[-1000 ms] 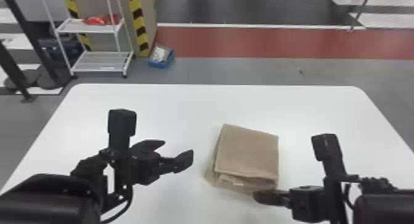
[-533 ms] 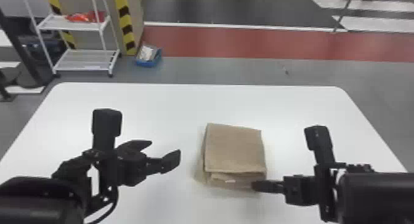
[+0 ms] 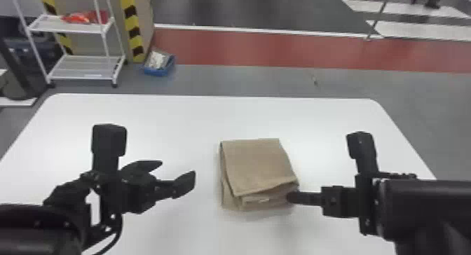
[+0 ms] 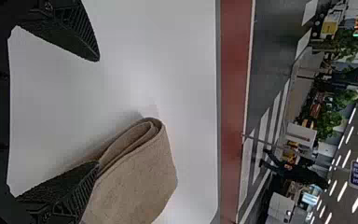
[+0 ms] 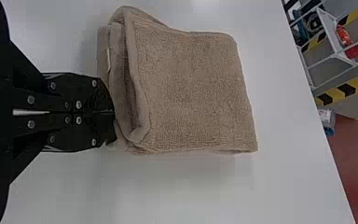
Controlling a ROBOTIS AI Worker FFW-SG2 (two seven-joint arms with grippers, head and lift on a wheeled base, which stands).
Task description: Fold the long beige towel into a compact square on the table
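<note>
At the far left of the head view, a white shelf rack (image 3: pixel 80 75) stands on the floor beyond the desk (image 3: pixel 315 121). Red items (image 3: pixel 84 18) lie on its upper shelf. A yellow-and-black striped post (image 3: pixel 130 21) is located just right of the rack. A blue container (image 3: pixel 156 72) is positioned on the floor at the base of the post.

The left gripper (image 3: pixel 178 169) is located over the left part of the desk. Its fingers are open, with a wide gap between them, and hold nothing. They point toward the towel.

The towel (image 3: pixel 257 163) lies on the desk between the two grippers. It is folded into a compact, roughly square stack. The upper face is mostly smooth; the layered edges on the side nearest the robot are slightly uneven and parted.

The right gripper (image 3: pixel 292 197) is located at the right side of the towel. Its fingers are closed on the near right corner of the stack. The right forearm (image 3: pixel 427 205) enters from the right edge.
</note>
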